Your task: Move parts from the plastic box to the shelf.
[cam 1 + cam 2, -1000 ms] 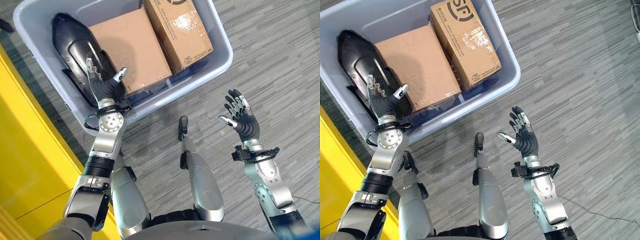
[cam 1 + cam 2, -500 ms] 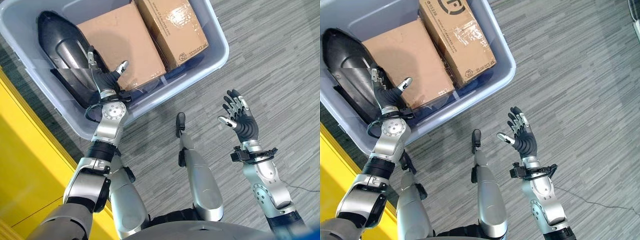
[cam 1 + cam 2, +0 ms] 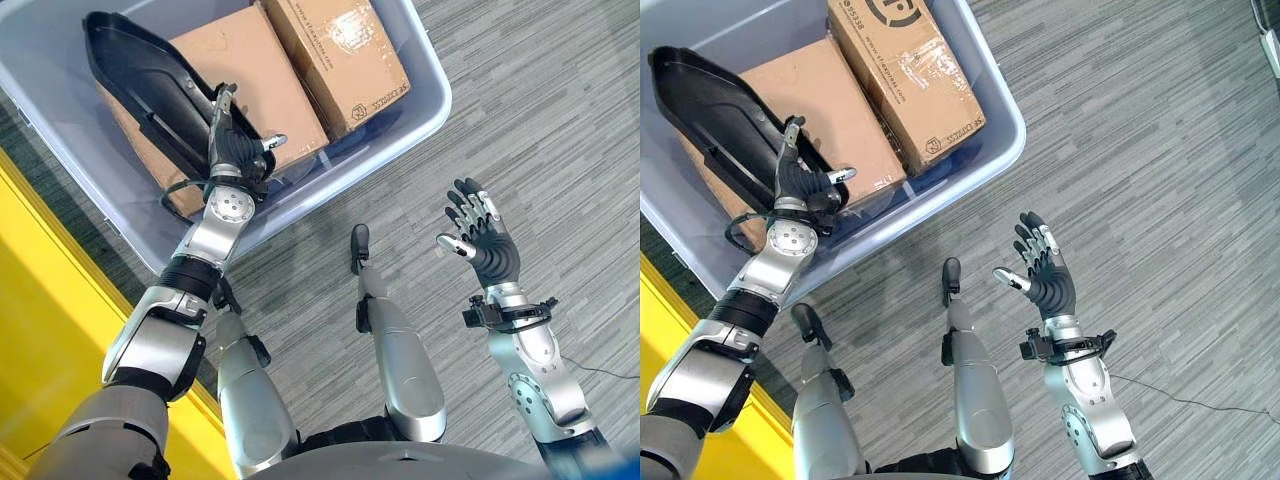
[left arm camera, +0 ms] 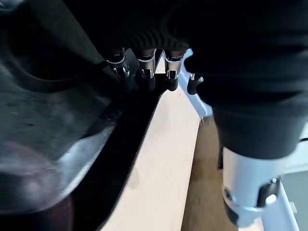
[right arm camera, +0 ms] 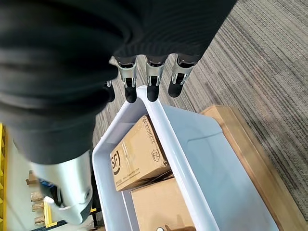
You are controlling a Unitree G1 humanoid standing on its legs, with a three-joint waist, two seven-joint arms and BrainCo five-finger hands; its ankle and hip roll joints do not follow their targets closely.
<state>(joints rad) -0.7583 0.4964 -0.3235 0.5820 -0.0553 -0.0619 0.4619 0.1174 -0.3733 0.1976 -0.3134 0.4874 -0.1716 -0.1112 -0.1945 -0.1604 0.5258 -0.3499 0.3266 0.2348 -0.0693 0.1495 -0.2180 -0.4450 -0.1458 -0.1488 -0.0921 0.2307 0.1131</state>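
A long black moulded part (image 3: 135, 75) leans on its edge in the left of the grey plastic box (image 3: 432, 108), partly over a flat cardboard box (image 3: 255, 70). My left hand (image 3: 233, 155) reaches into the box, and its straight fingers (image 4: 144, 72) lie against the part's lower edge with the thumb spread out over the cardboard. A second, taped cardboard box (image 3: 340, 45) lies at the right of the plastic box. My right hand (image 3: 482, 240) is open, palm down, over the floor to the right of the plastic box and holds nothing.
A yellow panel (image 3: 45, 330) runs along the left, close to the plastic box's near corner. Grey striped carpet (image 3: 560, 120) spreads to the right and front. In the right wrist view the plastic box (image 5: 163, 130) stands beside a wooden board (image 5: 245, 144).
My left hand has pushed further into the plastic box, and the black part has risen from lying flat onto its edge, over the cardboard. The view has shifted a little. My right hand has stayed put.
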